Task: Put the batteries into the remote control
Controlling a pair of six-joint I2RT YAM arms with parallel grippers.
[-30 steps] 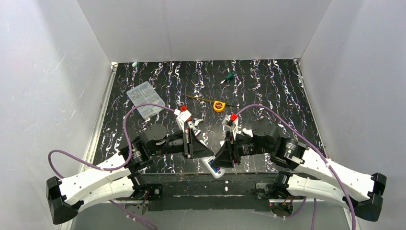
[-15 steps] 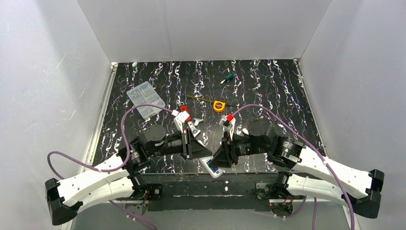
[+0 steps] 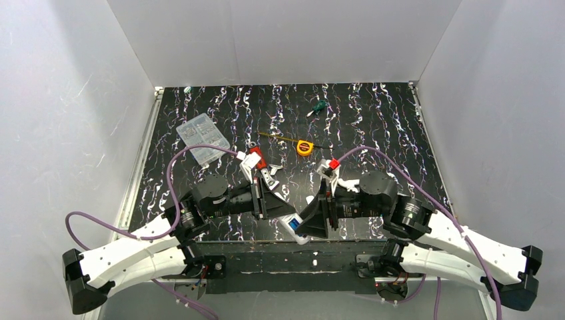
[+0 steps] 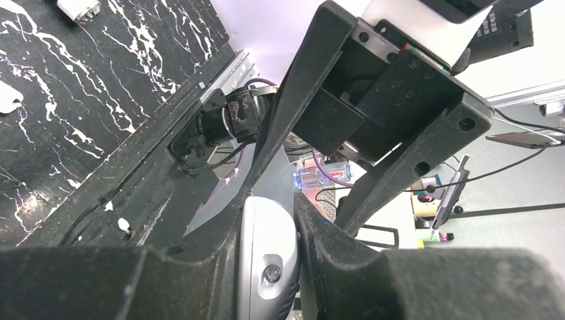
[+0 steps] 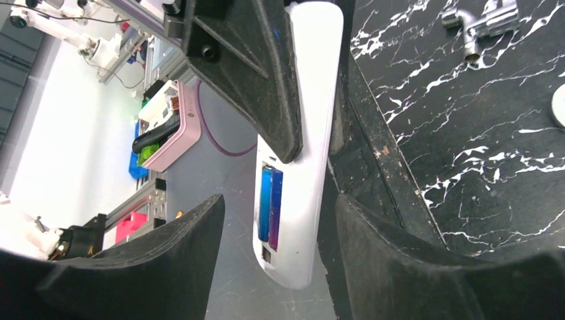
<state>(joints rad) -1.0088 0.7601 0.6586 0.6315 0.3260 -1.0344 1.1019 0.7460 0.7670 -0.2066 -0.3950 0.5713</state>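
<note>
The remote (image 5: 303, 133) sits at the near edge of the table (image 3: 373, 120), right between the two arms, with its lower end poking out past the edge. The left gripper (image 4: 268, 220) is clamped tight on it, one finger on each side. The back compartment is open, and the batteries (image 5: 270, 203) lie side by side in it, one blue and one more purplish.

The right gripper (image 5: 280, 220) has its fingers spread wide on either side of the remote's lower end. As far as I can see, neither pad touches it.

From the top camera both gripper bodies crowd over the remote, but its lower part shows between them, with the blue of the batteries. In the right wrist view, the left gripper's black finger (image 5: 253, 73) covers part of the remote's upper half.

Farther back on the table there's a clear plastic box (image 3: 203, 139), a yellow tape measure (image 3: 304, 147) and a green screwdriver (image 3: 318, 107). A metal fitting (image 5: 483, 20) lies on the table beside the remote.

Compared to a second ago, the right fingers are much farther apart and that wrist has shifted a little to the right. The left grip and the remote look unchanged.
</note>
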